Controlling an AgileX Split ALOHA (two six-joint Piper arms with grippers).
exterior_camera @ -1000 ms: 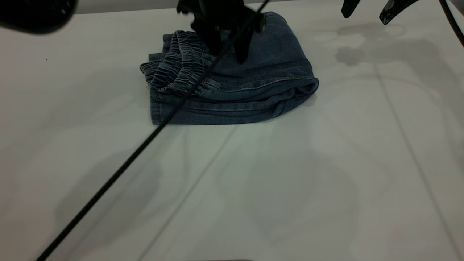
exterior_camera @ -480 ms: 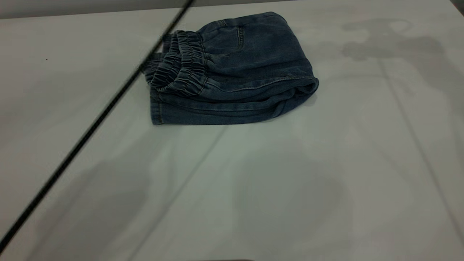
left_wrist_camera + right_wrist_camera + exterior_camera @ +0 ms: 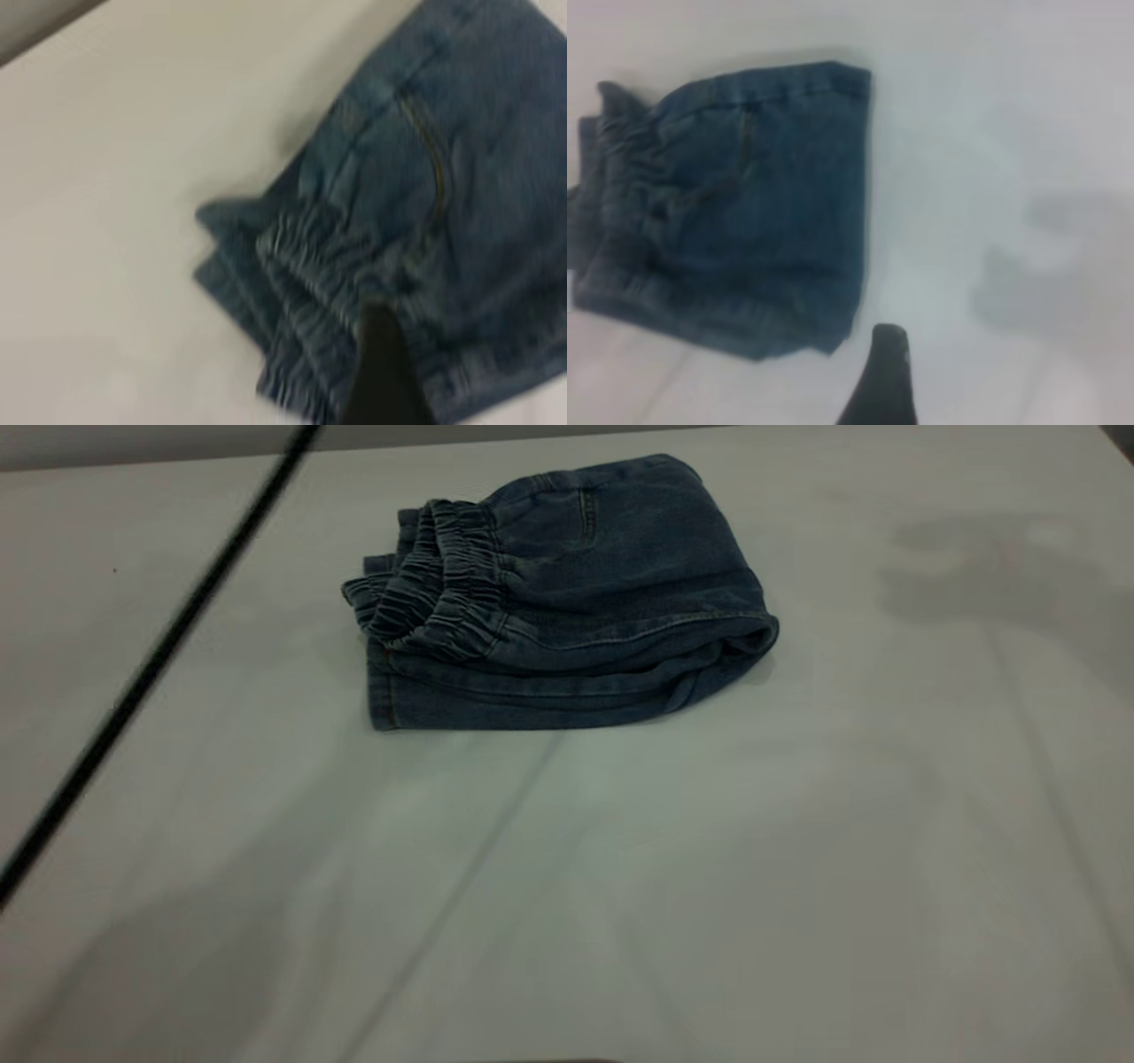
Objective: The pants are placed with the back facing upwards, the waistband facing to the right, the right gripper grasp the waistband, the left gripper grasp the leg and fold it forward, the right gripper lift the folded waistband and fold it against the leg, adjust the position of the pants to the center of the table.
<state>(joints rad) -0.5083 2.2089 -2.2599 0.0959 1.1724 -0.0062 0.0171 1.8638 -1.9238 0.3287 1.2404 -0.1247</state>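
Looking across the bare near stretch of the desk (image 3: 620, 886), you have nothing in front of you but soft shadows; a second ago the left tool was standing on the denim and the right tool showed at the far right edge, and now both are gone from the outside camera. Only the thin black cable (image 3: 151, 673) crosses the left side, and it has swung farther left than it was half a second ago. Beyond that open space lie the pants (image 3: 567, 602), toward the far side and a little left of the middle, folded into a compact stack with the gathered waistband (image 3: 443, 584) turned left and a rounded fold facing right. They have not shifted since the tools let go, so the bundle holds its shape alone. One back pocket shows on top; the printed leg is not visible. From the left tool (image 3: 381, 372) you see one dark finger over the waistband, clear of the cloth; from the right tool (image 3: 881, 376) one dark finger over bare desk beside the bundle. You cannot tell from these whether either is spread or closed, though neither holds anything. Both folds look done to me; what may remain is sliding the bundle nearer the centre.
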